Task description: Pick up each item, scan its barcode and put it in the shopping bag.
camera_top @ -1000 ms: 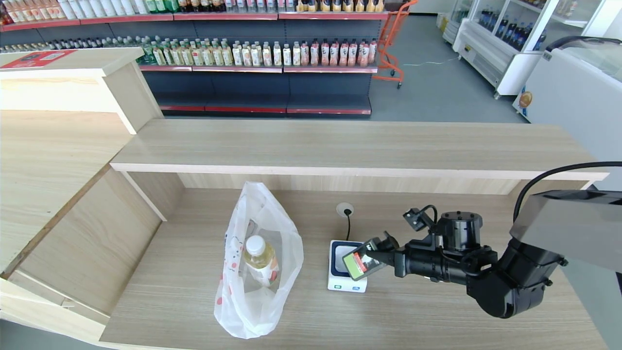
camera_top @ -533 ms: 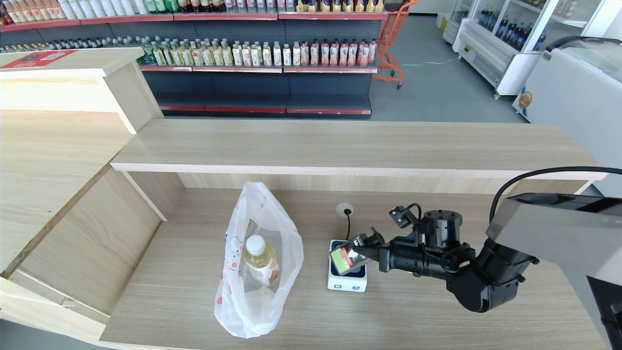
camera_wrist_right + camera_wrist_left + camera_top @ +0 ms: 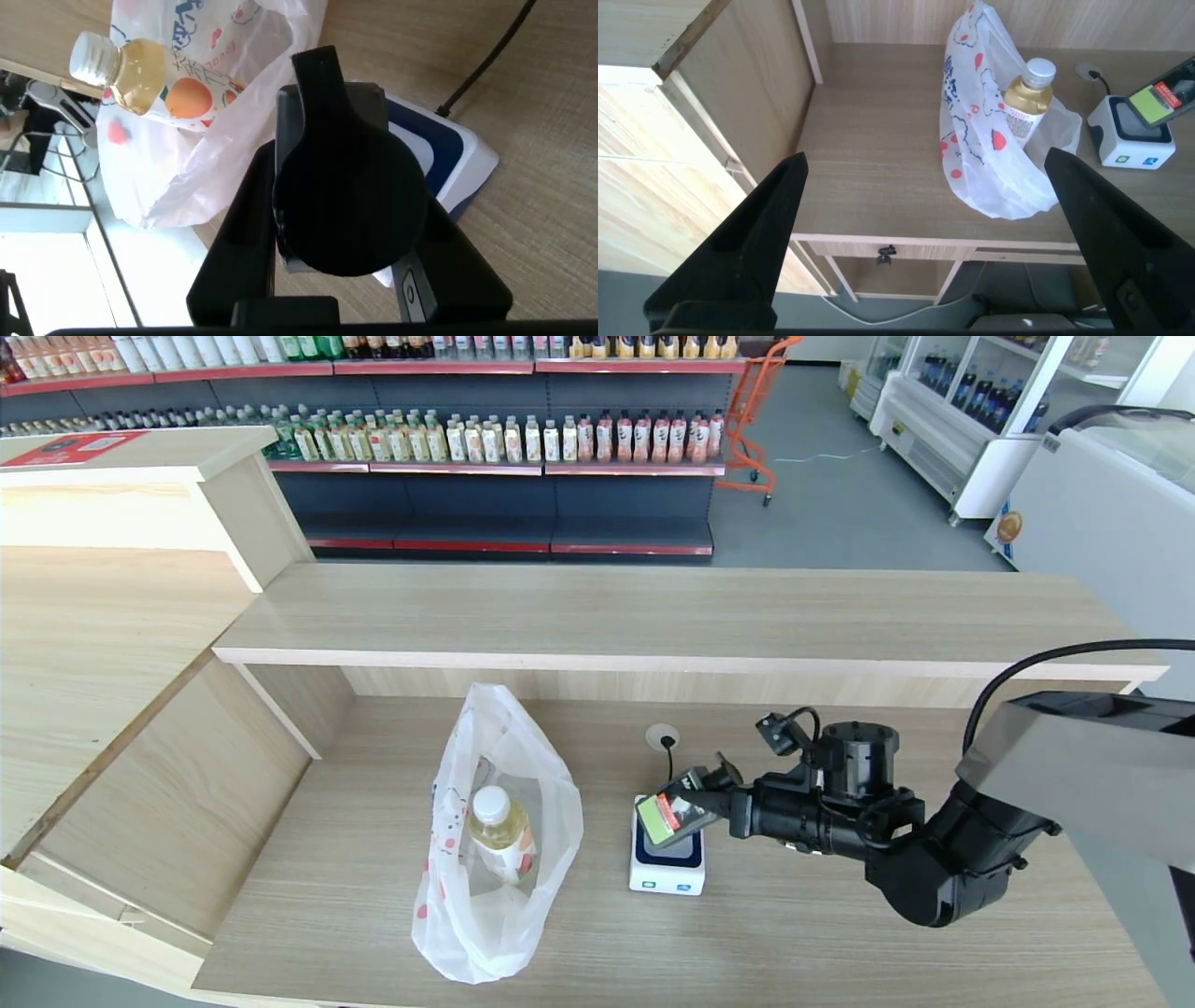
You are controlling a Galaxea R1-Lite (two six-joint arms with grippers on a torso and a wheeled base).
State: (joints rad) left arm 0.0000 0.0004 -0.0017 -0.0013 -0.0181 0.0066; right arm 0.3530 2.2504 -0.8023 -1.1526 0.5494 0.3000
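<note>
While the right gripper (image 3: 693,800) clamps a small flat green-and-red packet (image 3: 663,819) just above the white box-shaped scanner (image 3: 667,875), the translucent white plastic shopping bag (image 3: 551,803), holding a clear bottle (image 3: 500,835), stands nearby.

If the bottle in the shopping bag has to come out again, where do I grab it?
Take the bottle by its neck just under the white cap, coming from above: it stands roughly upright and the shopping bag wraps its body, with the top seemingly clear.

No legible text on shopping bag (image 3: 464,933), bottle (image 3: 501,837), held item (image 3: 662,817) or scanner (image 3: 667,877).
</note>
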